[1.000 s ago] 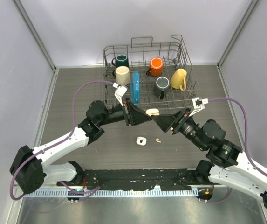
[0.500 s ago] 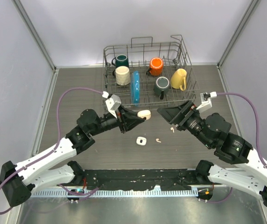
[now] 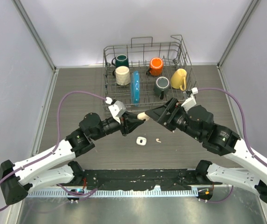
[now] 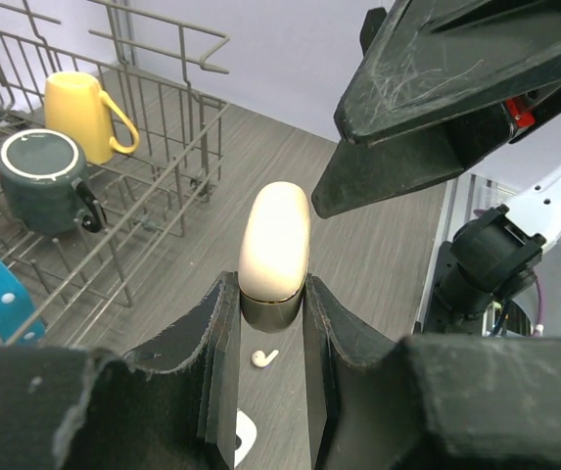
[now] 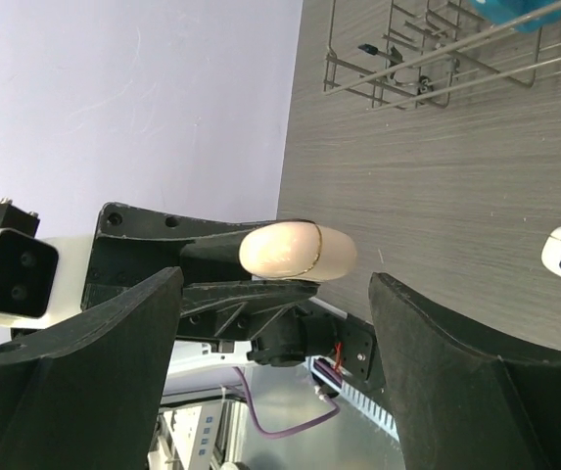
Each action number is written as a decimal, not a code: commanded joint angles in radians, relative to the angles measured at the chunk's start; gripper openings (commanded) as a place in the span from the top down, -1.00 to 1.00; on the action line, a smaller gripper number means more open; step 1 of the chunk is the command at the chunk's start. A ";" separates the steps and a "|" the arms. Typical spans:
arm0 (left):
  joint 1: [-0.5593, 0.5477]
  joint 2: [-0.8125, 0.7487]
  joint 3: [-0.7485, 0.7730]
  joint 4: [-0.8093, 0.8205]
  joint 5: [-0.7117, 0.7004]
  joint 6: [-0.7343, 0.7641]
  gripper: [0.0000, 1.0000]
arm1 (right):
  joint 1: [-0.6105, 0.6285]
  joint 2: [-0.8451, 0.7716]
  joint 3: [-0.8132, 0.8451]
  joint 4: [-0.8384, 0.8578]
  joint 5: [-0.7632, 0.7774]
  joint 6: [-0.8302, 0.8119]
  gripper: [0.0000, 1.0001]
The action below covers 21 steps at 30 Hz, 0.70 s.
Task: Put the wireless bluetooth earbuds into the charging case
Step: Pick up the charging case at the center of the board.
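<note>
You see the left gripper (image 4: 270, 287) clamped on one end of the cream oval plastic charging case (image 4: 275, 235), held above the grey wood-grain table (image 3: 77, 93) with the lid closed. The right gripper (image 3: 162, 114) faces the case, its fingers spread wide apart and gripping nothing. One small white comma-shaped earbud (image 3: 158, 139) lies on the table nearer the arm bases, close to a small white rounded piece with a dark spot (image 3: 141, 140).

No legible text, label, brand, number or sign in any view. Cream oval plastic charging case (image 4: 274, 240): shell plain, no print readable. Coloured ceramic mugs (image 3: 156, 66) in grey wire rack (image 3: 146, 83): no lettering readable.
</note>
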 commanded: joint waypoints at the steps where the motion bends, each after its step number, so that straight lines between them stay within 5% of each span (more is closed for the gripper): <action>1: -0.006 -0.034 0.001 0.016 -0.056 0.044 1.00 | -0.051 0.001 0.011 0.026 -0.081 0.053 -0.65; 11: -0.009 -0.029 -0.007 0.015 -0.068 0.062 1.00 | -0.249 0.018 -0.140 0.225 -0.435 0.148 -0.65; 21: -0.012 0.002 0.002 0.024 -0.069 0.070 1.00 | -0.257 0.038 -0.222 0.445 -0.516 0.235 -0.67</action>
